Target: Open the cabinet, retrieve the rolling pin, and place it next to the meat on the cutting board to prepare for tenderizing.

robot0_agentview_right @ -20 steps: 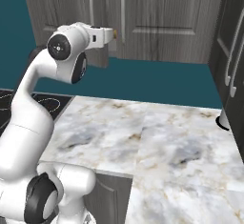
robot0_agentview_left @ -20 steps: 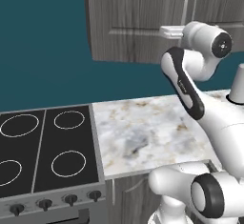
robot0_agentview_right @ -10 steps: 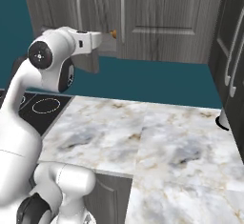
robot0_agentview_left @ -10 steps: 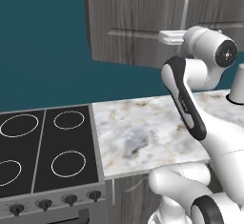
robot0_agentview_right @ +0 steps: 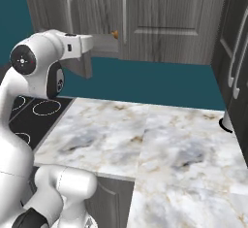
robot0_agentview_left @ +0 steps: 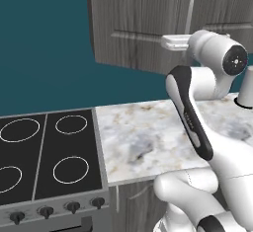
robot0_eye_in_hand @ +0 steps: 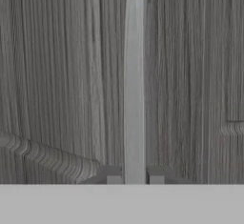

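My gripper is clamped shut on the cabinet handle, 1 slim silver bar running straight up between my 2 fingertips in the hand view. Cabinet is the grey wood-grain wall unit above the marble counter; its left door is swung ajar, edge tilted out from the frame. My arm reaches level to the door from the right base view. An orange-brown bit shows at the door gap, can't tell what. Stovetop sits left of the counter.
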